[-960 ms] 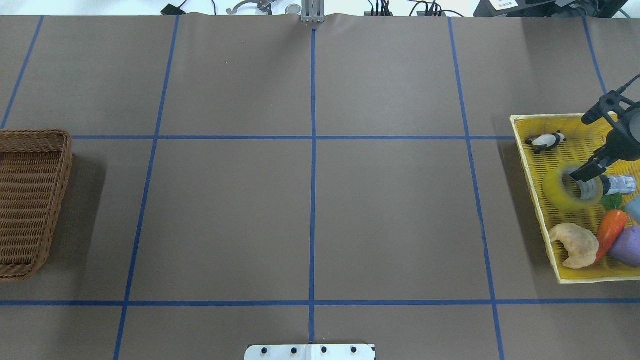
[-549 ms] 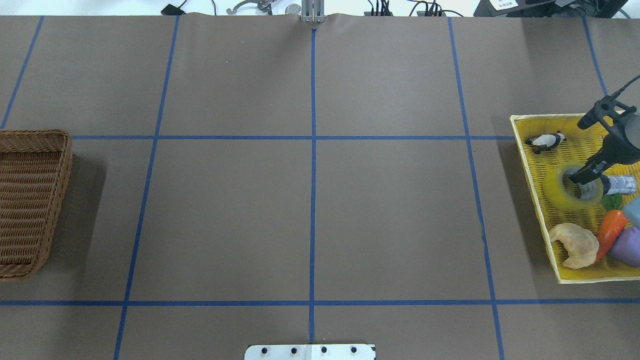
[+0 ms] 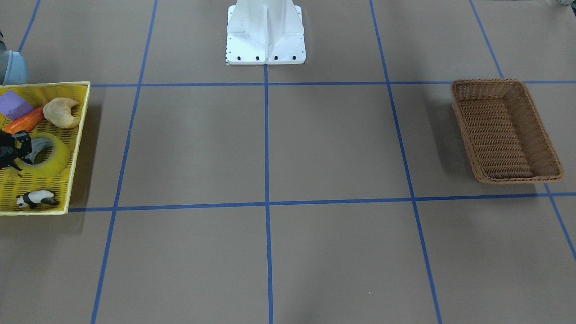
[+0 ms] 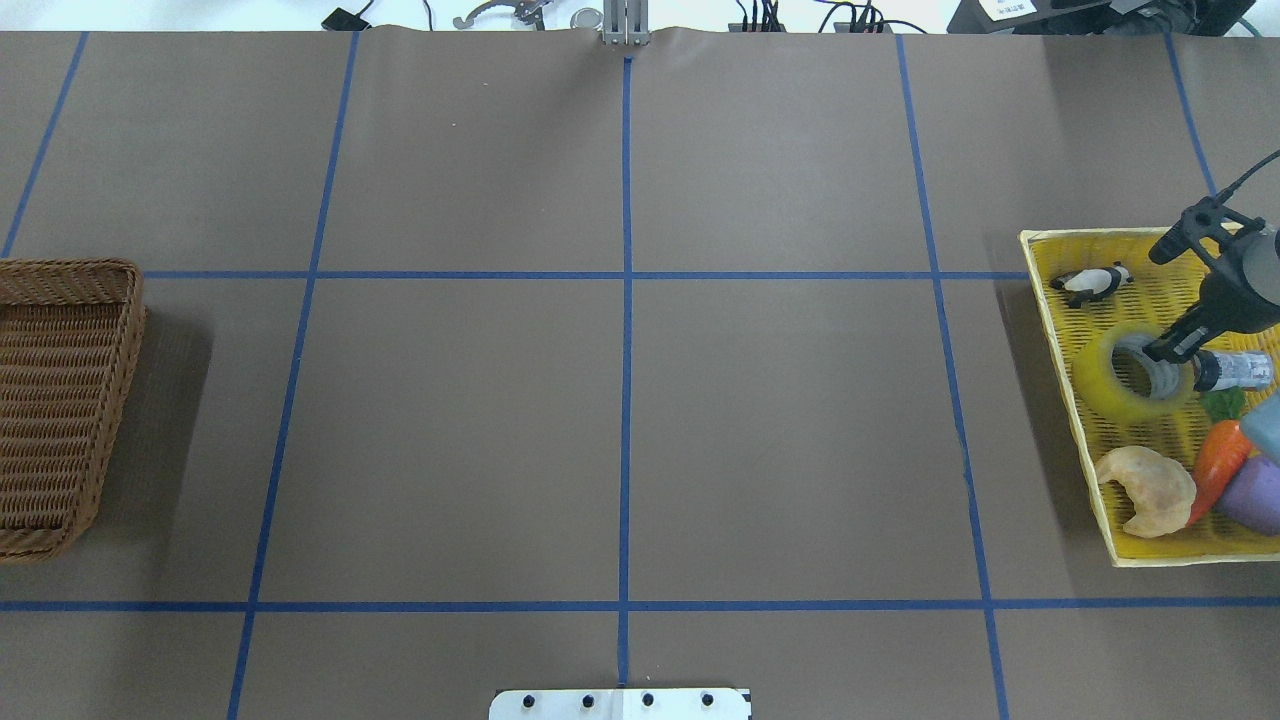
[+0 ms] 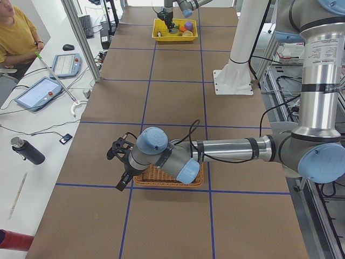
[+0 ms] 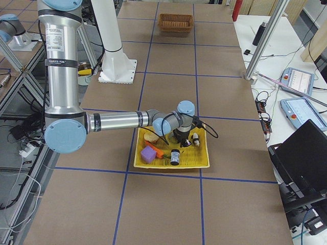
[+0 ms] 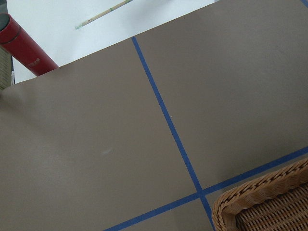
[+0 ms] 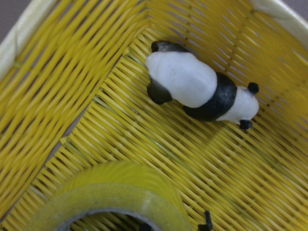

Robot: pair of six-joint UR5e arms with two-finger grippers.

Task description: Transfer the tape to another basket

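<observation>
Since a second ago the tape [image 4: 1095,375] has slid inside the yellow mesh basket [image 4: 1052,330], nearer the wall that faces the open tabletop [image 4: 780,420]; the right hand [image 4: 1165,350] has shifted slightly with it and pinches the roll's wall, one finger in the core, one outside; a toy panda [image 4: 1090,283] and a croissant [image 4: 1145,490] flank the roll, each near but apart; the wicker basket [image 4: 60,400] sits well apart at the opposite end, bare tabletop between; the left hand [image 5: 115,171] hangs beside it, whether spread or pressed together I cannot tell.
</observation>
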